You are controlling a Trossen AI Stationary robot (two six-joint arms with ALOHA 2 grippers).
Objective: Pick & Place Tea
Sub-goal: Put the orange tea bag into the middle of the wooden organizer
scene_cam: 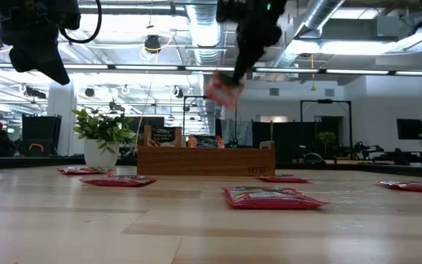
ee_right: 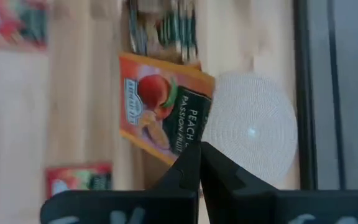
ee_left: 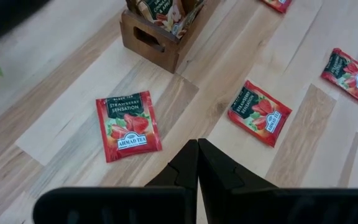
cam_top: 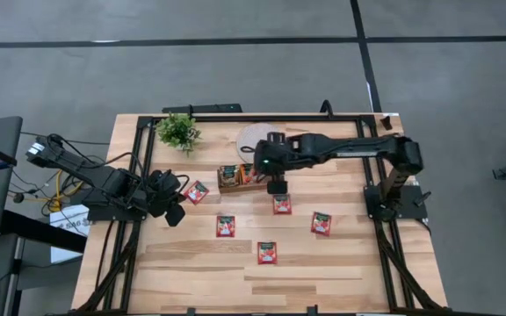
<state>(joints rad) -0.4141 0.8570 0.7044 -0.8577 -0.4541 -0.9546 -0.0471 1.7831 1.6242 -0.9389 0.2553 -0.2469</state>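
Above the wooden tray, the right tool is clamped on an orange sachet; the tray lies toward nine o'clock of it. Left tool, pressed together, waits.

My two arms are dark, almost black, made of chunky tube parts. The right arm has a tiny green light near its wrist. Black cables, and one yellow one, loop behind the left arm. Each arm's fingers are flat, black and pointed.
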